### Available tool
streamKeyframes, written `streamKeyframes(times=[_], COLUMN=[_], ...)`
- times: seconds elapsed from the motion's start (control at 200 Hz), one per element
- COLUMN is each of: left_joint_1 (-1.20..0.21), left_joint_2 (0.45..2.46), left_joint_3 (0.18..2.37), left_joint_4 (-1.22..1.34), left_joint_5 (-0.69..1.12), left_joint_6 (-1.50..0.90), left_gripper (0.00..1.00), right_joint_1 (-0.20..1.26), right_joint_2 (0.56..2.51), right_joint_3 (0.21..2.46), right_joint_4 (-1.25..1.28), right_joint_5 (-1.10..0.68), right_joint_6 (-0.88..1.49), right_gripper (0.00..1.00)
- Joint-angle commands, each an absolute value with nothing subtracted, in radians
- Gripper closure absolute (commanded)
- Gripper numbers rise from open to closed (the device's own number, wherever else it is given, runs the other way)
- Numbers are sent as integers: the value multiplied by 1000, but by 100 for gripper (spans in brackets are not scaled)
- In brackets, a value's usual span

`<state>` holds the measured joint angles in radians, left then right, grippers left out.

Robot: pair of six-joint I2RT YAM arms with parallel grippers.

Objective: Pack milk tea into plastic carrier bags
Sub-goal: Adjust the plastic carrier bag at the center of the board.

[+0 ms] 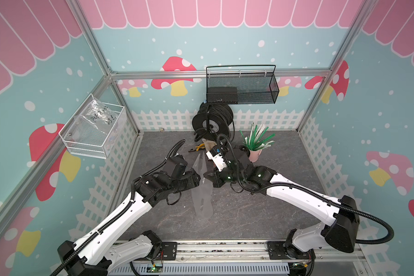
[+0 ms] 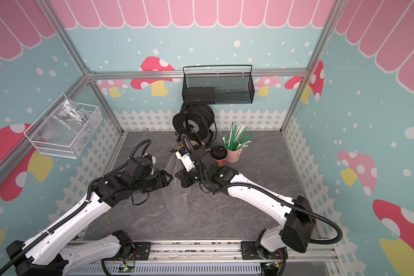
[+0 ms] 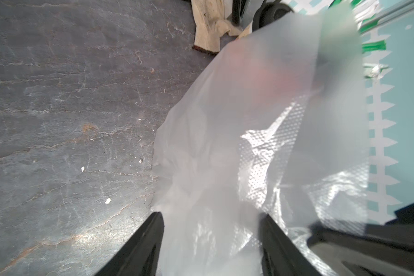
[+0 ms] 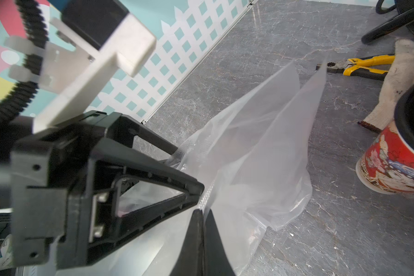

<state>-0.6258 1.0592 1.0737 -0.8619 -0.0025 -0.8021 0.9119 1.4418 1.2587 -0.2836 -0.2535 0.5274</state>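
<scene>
Clear, crinkly film fills the gap in the left gripper (image 3: 210,216): its black fingers (image 3: 141,246) stand spread, straddling the plastic carrier bag (image 3: 225,119) without closing on it. The right gripper (image 4: 202,212) is pressed together, pinching an edge of the same bag. In both top views the two meet nose to nose, left at the bag's 9 o'clock, right at its 3 o'clock. The bag is held up above the grey surface (image 1: 273,215) from 12 to 6 o'clock. One milk tea cup (image 2: 220,155) stands upright at 1 o'clock from the grippers, just beside a pink straw cup (image 2: 234,155). Yellow pliers (image 4: 363,64) and a glove (image 4: 402,78) lie toward 12 o'clock.
</scene>
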Motion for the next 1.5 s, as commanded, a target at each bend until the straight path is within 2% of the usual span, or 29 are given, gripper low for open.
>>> streamKeyframes(times=[0.0, 0.07, 0.11, 0.35, 0.39, 0.475, 0.58, 0.625, 0.675, 0.761, 0.926, 1.011, 1.131, 1.201, 1.296, 1.321, 1.381, 1.496], left_joint_1=[-600, -575, -562, -519, -519, -518, -517, -515, -515, -513, -514, -512, -512, -512, -512, -512, -512, -512], left_joint_2=[1064, 1055, 1045, 1006, 1011, 1017, 1011, 1004, 997, 995, 999, 995, 997, 999, 997, 999, 999, 993], left_joint_3=[1102, 1108, 1109, 1115, 1119, 1115, 1102, 1097, 1095, 1098, 1097, 1089, 1087, 1086, 1082, 1083, 1091, 1106], left_joint_4=[-912, -917, -920, -931, -933, -936, -937, -931, -921, -911, -905, -901, -894, -894, -891, -891, -891, -895], left_joint_5=[35, 46, 50, 99, 112, 118, 128, 137, 144, 153, 159, 163, 177, 183, 184, 189, 206, 231], left_joint_6=[-727, -723, -723, -716, -715, -714, -719, -724, -727, -735, -735, -740, -740, -737, -734, -733, -726, -697], left_gripper=[49, 68, 74, 82, 88, 95, 95, 90, 76, 65, 69, 59, 60, 69, 69, 66, 52, 41], right_joint_1=[919, 919, 918, 919, 919, 918, 918, 918, 918, 918, 919, 919, 919, 918, 919, 918, 919, 919], right_joint_2=[1421, 1419, 1417, 1407, 1409, 1414, 1408, 1397, 1385, 1383, 1391, 1394, 1392, 1395, 1399, 1400, 1406, 1414], right_joint_3=[1262, 1262, 1261, 1270, 1275, 1288, 1317, 1321, 1321, 1326, 1354, 1383, 1407, 1408, 1399, 1397, 1398, 1401], right_joint_4=[-305, -326, -339, -404, -412, -435, -495, -507, -508, -508, -507, -532, -555, -562, -567, -567, -571, -570], right_joint_5=[-240, -221, -204, -133, -136, -132, -130, -128, -125, -135, -164, -159, -155, -155, -142, -139, -137, -128], right_joint_6=[499, 494, 494, 499, 500, 504, 532, 541, 543, 541, 544, 542, 532, 529, 528, 528, 528, 523], right_gripper=[100, 100, 100, 100, 100, 100, 100, 100, 100, 100, 100, 100, 100, 100, 100, 100, 100, 100])
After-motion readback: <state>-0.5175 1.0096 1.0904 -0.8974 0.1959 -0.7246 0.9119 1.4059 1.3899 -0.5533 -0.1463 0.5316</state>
